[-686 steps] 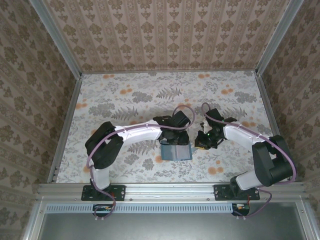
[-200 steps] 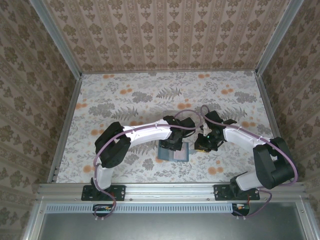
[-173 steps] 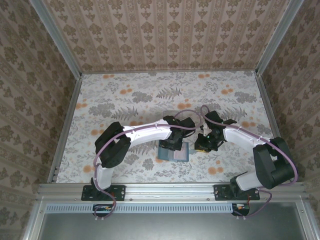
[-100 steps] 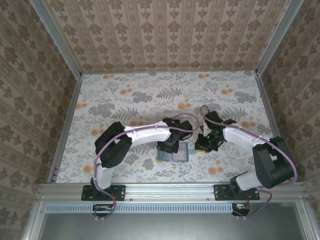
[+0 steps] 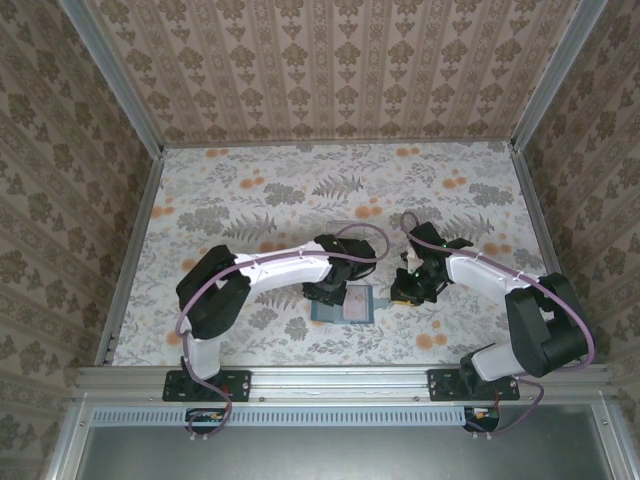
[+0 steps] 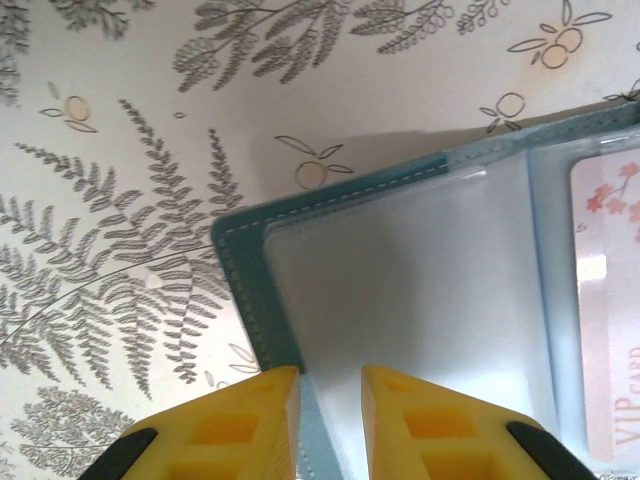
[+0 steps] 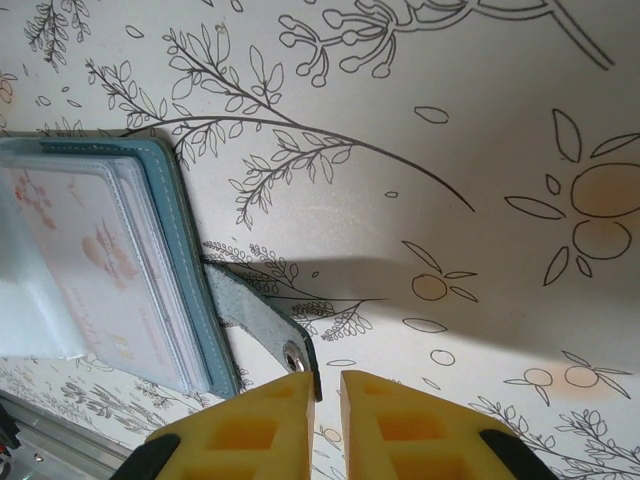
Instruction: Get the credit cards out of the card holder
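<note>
The teal card holder lies open on the floral table, its clear sleeves up. A pale pink credit card marked VIP sits inside a sleeve; the same card appears in the right wrist view. My left gripper hovers over the holder's left corner. Its yellow fingertips stand a narrow gap apart, with the holder's edge and a clear sleeve below the gap. My right gripper is slightly open at the tip of the holder's snap strap, at the holder's right side.
A clear plastic piece lies just behind the left wrist. Metal rails border the table left and right, and a patterned wall closes the back. Bare tabletop stretches behind and to the left of the arms.
My left gripper has slid left across the holder and its jaws have closed a little. The right gripper has stayed at the strap.
</note>
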### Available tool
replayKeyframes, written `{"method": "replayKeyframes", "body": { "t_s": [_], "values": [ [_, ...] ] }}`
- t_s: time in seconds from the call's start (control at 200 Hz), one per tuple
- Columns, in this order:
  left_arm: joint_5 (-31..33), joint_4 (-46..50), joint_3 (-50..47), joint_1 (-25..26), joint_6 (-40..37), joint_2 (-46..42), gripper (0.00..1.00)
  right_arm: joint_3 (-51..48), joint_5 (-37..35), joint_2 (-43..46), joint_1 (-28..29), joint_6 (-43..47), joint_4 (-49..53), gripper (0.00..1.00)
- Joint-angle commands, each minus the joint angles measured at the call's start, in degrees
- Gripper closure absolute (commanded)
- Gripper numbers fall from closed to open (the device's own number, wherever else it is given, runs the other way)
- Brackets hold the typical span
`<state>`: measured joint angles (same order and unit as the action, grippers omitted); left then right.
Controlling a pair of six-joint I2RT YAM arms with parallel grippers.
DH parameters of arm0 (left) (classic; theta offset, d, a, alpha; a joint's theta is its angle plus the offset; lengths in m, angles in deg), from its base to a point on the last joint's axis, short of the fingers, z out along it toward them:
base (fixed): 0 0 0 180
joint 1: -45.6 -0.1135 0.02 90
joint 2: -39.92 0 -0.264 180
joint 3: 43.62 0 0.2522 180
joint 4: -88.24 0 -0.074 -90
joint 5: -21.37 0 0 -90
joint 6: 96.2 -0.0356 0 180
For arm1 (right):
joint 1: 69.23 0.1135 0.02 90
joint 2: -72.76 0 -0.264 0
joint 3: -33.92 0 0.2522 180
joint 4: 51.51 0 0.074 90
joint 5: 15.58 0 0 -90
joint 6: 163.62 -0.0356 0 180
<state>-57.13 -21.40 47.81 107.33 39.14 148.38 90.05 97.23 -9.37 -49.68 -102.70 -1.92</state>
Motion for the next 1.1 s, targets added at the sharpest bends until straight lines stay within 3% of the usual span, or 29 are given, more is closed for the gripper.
{"method": "replayKeyframes", "body": {
  "t_s": [0.0,0.37,0.775,1.095],
  "values": [
    [1.3,1.9,-1.5,-0.8,-1.0,-2.5,0.76,1.0,-1.1,0.3,0.3,0.7,2.2,0.84],
    [1.5,0.3,-4.5,-1.7,-1.3,-5.9,0.76,1.6,-1.7,0.9,0.3,0.8,3.4,0.84],
    [1.5,-6.1,-6.4,-2.5,-3.0,-12.2,0.74,2.9,-2.7,2.9,0.4,0.4,5.5,0.75],
    [-6.7,-18.2,-5.6,-2.2,-7.7,-13.5,0.75,5.1,-3.2,6.4,0.9,-0.2,7.9,0.74]
  ]
}}
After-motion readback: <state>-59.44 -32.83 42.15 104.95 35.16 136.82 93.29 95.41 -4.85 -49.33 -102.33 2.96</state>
